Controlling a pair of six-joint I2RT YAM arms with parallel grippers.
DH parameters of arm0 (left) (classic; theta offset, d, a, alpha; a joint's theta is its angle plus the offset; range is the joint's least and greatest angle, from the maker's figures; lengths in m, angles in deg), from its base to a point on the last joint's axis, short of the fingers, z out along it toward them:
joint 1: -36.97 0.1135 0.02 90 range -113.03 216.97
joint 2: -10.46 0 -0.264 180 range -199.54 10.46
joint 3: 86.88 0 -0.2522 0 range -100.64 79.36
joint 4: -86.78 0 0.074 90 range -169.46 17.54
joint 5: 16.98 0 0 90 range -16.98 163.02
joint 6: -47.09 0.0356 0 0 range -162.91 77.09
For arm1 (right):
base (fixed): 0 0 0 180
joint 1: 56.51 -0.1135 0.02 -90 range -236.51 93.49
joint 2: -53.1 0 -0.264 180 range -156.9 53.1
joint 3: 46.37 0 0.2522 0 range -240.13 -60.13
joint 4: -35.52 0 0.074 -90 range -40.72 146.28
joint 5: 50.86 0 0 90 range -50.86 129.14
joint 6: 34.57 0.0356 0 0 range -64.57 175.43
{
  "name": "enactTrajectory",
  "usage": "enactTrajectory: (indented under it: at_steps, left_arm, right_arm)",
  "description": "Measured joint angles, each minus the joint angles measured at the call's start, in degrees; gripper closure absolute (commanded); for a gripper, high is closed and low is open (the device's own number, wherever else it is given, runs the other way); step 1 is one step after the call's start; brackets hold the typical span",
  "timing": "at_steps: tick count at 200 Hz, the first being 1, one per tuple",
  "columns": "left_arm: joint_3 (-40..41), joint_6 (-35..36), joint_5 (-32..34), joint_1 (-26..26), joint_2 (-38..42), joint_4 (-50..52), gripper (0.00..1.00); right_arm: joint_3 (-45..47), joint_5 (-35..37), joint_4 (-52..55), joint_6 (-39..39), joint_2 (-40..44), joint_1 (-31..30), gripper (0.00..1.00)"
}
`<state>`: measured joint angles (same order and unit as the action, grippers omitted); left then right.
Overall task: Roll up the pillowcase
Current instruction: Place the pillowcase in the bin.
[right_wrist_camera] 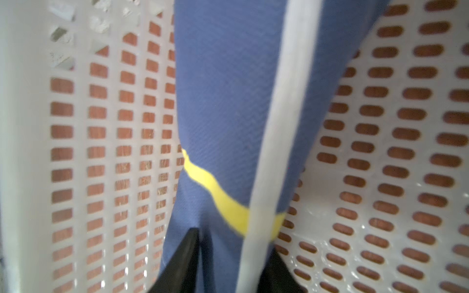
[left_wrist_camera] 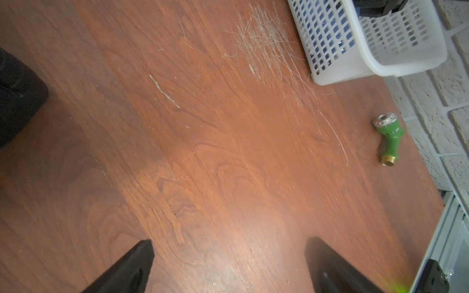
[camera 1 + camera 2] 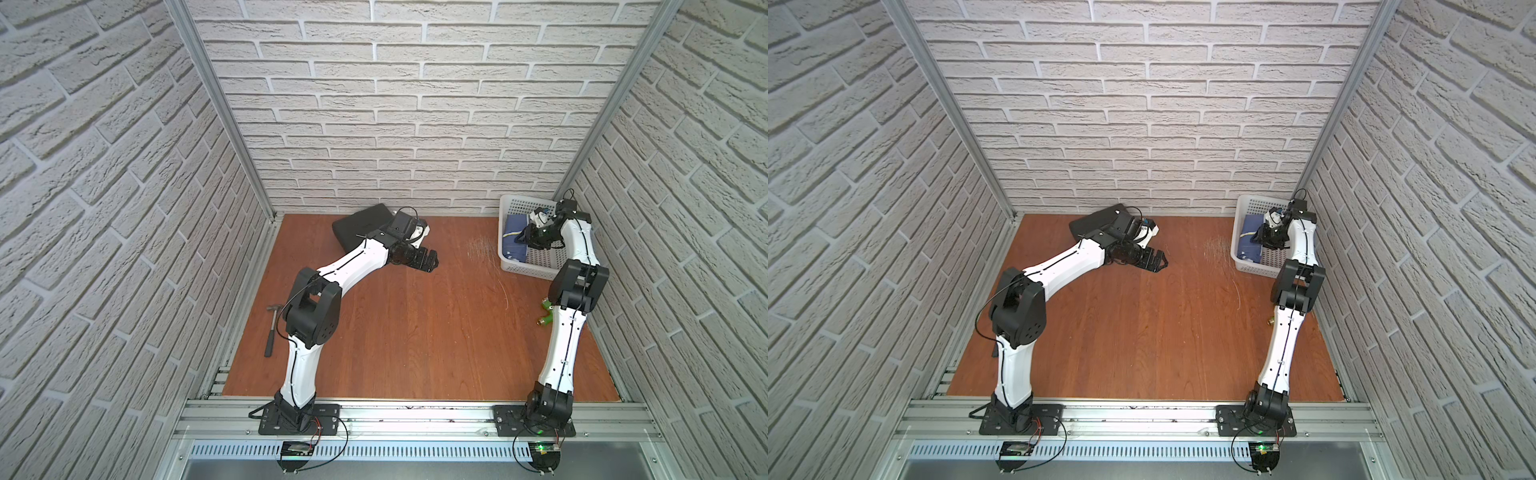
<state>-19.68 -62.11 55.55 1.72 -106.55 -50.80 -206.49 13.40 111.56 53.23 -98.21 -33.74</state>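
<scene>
Nearest me, a hammer [image 3: 272, 332] lies at the left edge of the table [image 3: 415, 332] and a green hose fitting [image 2: 388, 137] near the right edge, neither part of this job. Further in, my left gripper [image 3: 433, 261] hovers over bare wood with its jaws wide and nothing between them, a black pouch [image 3: 361, 226] behind it. At the far right corner my right gripper [image 1: 233, 243] reaches down into the white basket [image 3: 524, 269], where the pillowcase [image 1: 223, 101] lies as a narrow blue bundle against the wall. The jaws stand partway apart with cloth between them, and I cannot tell whether they pinch it. I judge this to be the stowing step, near the end. The next move calls for spreading fully and lifting straight up without snagging cloth or basket wall
</scene>
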Motion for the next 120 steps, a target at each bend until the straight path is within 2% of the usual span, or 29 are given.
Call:
enactTrajectory:
  at_steps: [4,6,32,61,66,74,99,120]
  left_arm:
    - [0.0,0.0,0.0,0.0,0.0,0.1,0.02]
    - [0.0,0.0,0.0,0.0,0.0,0.2,0.02]
    - [-0.9,0.1,0.0,0.0,0.0,0.9,0.02]
    - [-1.2,0.6,0.4,0.4,0.0,1.6,0.02]
    - [-1.1,0.7,0.5,0.5,0.1,1.8,0.02]
    - [-0.7,1.0,0.8,0.9,0.4,1.8,0.02]
    - [3.6,1.8,2.3,3.0,3.8,1.9,0.02]
    - [8.7,2.7,3.8,5.9,8.7,1.3,0.02]
  right_arm:
    - [0.0,1.0,-0.1,-0.3,0.0,-0.1,0.21]
    - [0.0,1.7,0.0,-0.3,0.0,-0.2,0.18]
    - [0.0,7.9,-0.7,-0.1,0.9,-1.0,0.09]
    - [0.7,14.0,-1.1,-0.2,5.1,-1.6,0.06]
    - [1.4,14.7,-1.3,-0.2,6.4,-1.6,0.01]
    - [3.1,15.5,-1.8,-0.3,9.1,-1.6,0.00]
    - [12.9,15.1,-5.2,-0.6,20.4,-1.6,0.00]
    - [24.9,12.3,-11.1,-0.6,30.6,-1.6,0.00]
